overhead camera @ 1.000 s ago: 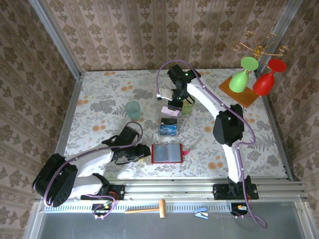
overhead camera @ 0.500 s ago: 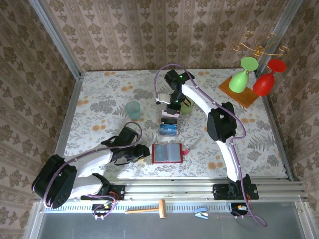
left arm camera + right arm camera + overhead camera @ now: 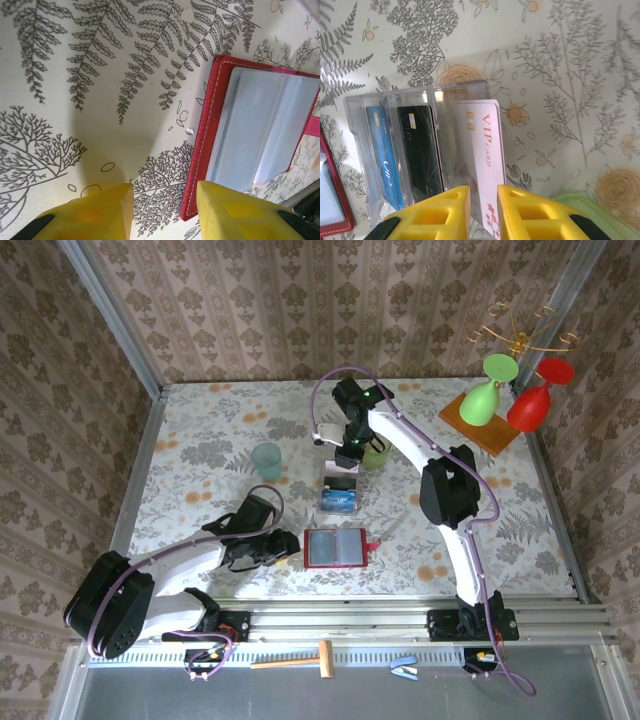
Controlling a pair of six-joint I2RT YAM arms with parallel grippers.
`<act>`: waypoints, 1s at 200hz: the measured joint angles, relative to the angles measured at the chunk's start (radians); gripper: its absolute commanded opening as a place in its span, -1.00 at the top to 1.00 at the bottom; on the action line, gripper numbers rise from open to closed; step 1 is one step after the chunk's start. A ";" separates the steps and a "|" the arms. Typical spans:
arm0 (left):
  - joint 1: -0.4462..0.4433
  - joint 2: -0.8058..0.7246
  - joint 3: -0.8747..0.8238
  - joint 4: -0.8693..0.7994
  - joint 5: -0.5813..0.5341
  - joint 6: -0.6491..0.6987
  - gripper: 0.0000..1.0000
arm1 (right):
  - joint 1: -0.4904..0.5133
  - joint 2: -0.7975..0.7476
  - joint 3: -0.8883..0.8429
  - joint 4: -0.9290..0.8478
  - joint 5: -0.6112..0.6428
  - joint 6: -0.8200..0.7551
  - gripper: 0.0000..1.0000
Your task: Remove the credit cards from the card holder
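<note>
The floral counter [image 3: 200, 440] carries the red wallet [image 3: 335, 548], lying open and flat near the front with its long axis left-right. The left pincer [image 3: 164, 192], half open and empty, has one finger at the wallet's border. Behind the wallet, the right pincer [image 3: 483, 200], barely parted, hovers over a white-pink card [image 3: 477, 135] standing beside a black card [image 3: 382, 150] in a clear box [image 3: 355, 130]. Whether it touches the card is unclear.

The card holder [image 3: 336, 548] lies on the table [image 3: 200, 440] just right of the left end effector [image 3: 164, 205], credit cards [image 3: 425, 150] in a box [image 3: 357, 130] beneath the right end effector [image 3: 483, 210].
</note>
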 measured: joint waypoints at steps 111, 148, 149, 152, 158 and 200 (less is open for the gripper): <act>0.005 0.061 0.022 0.026 0.029 0.005 0.42 | 0.032 -0.414 -0.486 0.328 0.013 0.262 0.53; 0.005 0.076 0.039 0.040 0.042 0.011 0.55 | 0.089 -0.491 -0.610 0.401 -0.005 0.411 0.53; 0.005 0.077 0.039 0.041 0.043 0.011 0.55 | 0.091 -0.494 -0.614 0.404 -0.005 0.418 0.53; 0.005 0.077 0.040 0.043 0.045 0.012 0.57 | 0.096 -0.499 -0.623 0.409 -0.006 0.430 0.53; 0.005 0.079 0.041 0.047 0.047 0.012 0.58 | 0.106 -0.509 -0.642 0.422 -0.006 0.457 0.53; 0.004 0.101 0.048 0.076 0.060 0.012 0.73 | 0.160 -0.594 -0.808 0.550 -0.009 0.705 0.53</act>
